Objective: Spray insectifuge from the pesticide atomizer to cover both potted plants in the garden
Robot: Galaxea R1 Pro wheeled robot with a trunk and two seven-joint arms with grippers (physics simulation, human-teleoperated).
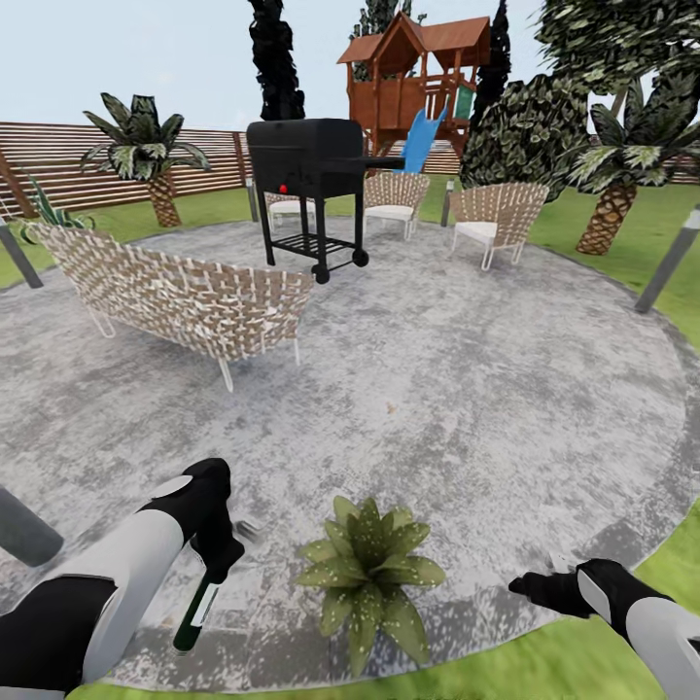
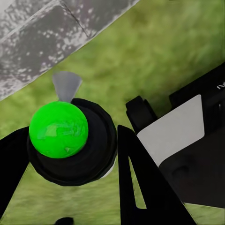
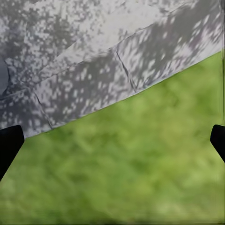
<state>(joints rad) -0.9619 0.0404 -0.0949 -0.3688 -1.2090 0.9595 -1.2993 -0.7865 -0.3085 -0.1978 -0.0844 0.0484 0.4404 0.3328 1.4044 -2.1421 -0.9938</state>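
My left gripper (image 1: 220, 562) is shut on the pesticide atomizer (image 1: 197, 608), a slim dark-green bottle with a white label that hangs tilted below the fingers, over the patio's near edge. In the left wrist view the atomizer (image 2: 60, 130) shows a bright green round top in a dark body between the black fingers (image 2: 140, 183). One potted plant (image 1: 367, 569), a low rosette of speckled pointed leaves, stands just right of the bottle. My right gripper (image 1: 541, 587) is open and empty, right of that plant; its view looks down on lawn and patio edge (image 3: 112, 140). A spiky green plant (image 1: 47, 208) stands behind the sofa.
On the round grey patio (image 1: 467, 389) stand a wicker sofa (image 1: 185, 297), a black grill (image 1: 311, 185) and three wicker chairs (image 1: 397, 199) (image 1: 496, 222). Grey bollard lamps (image 1: 669, 261) (image 1: 23, 530) edge it. Palms (image 1: 611, 199), a wooden playhouse (image 1: 418, 78) and a fence (image 1: 58, 160) stand behind.
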